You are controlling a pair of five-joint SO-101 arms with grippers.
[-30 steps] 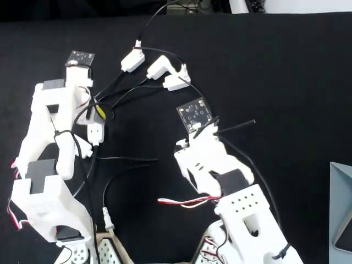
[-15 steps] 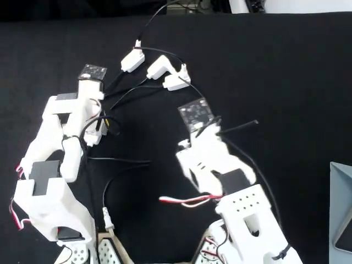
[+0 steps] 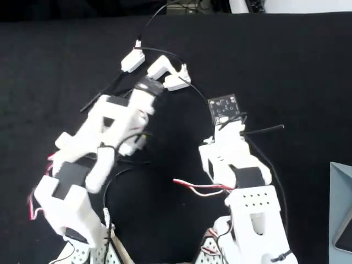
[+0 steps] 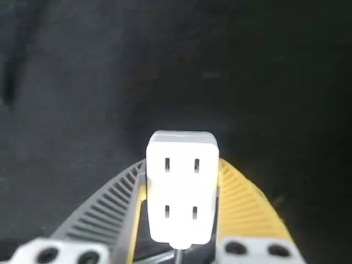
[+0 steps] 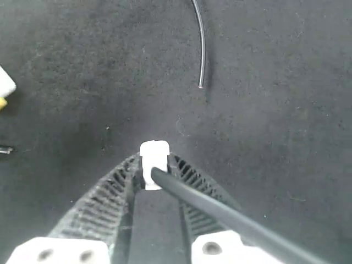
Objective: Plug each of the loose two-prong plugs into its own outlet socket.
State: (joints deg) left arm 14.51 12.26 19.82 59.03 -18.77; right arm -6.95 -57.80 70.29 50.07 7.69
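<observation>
Left gripper (image 4: 182,163) is clenching the socket (image 4: 182,190); right gripper (image 5: 154,157), at its 3 o'clock, is pinching a plug (image 5: 154,166). Its cord (image 5: 220,212) is probably levering the plug askew, risking prongs missing slots (image 4: 166,164).

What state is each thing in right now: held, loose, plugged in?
Outlet block: gripped in the left jaws, all its slots empty.
Small white plug: gripped in the right jaws, not plugged in.
Three white pieces: lying loose on the table, unheld.
</observation>
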